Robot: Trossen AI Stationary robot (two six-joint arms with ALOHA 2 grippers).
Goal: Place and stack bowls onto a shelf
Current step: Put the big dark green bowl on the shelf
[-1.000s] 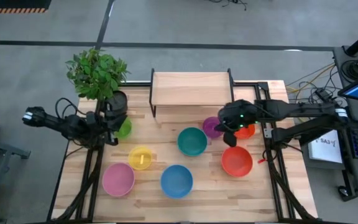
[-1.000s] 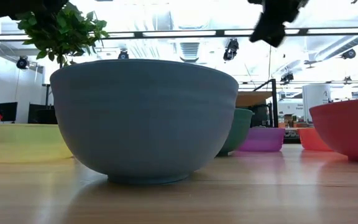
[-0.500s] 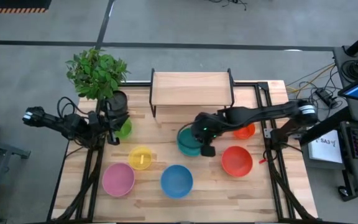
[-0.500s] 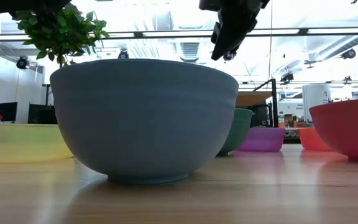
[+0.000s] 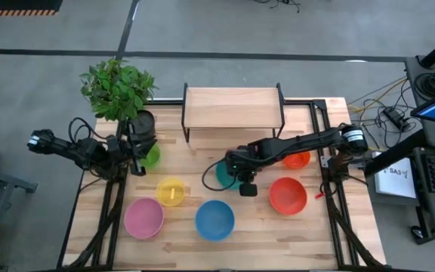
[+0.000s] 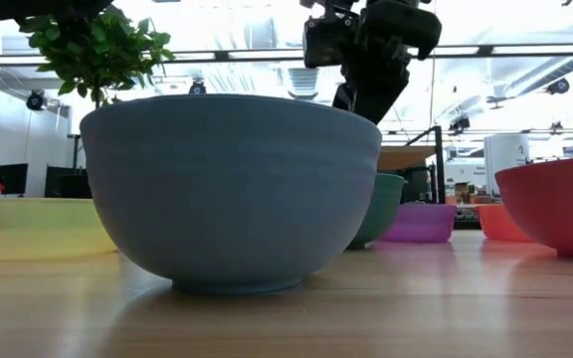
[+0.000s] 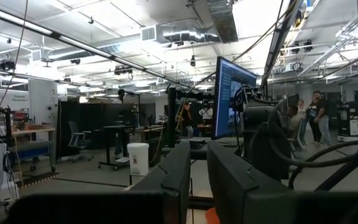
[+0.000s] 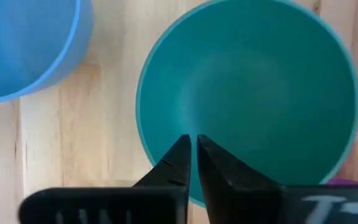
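Bowls lie before the shelf, plant at its left

A grey concrete floor surrounds the wooden table, with cables trailing at one side. Beyond lies an open workshop — exposed ducts and strip lights under a high ceiling, desks, an office chair, a white bin and a lit monitor. People stand in the distance — a leafy plant sits at the table's corner.

R arm swung from over purple bowl to teal bowl, right pincer now above it
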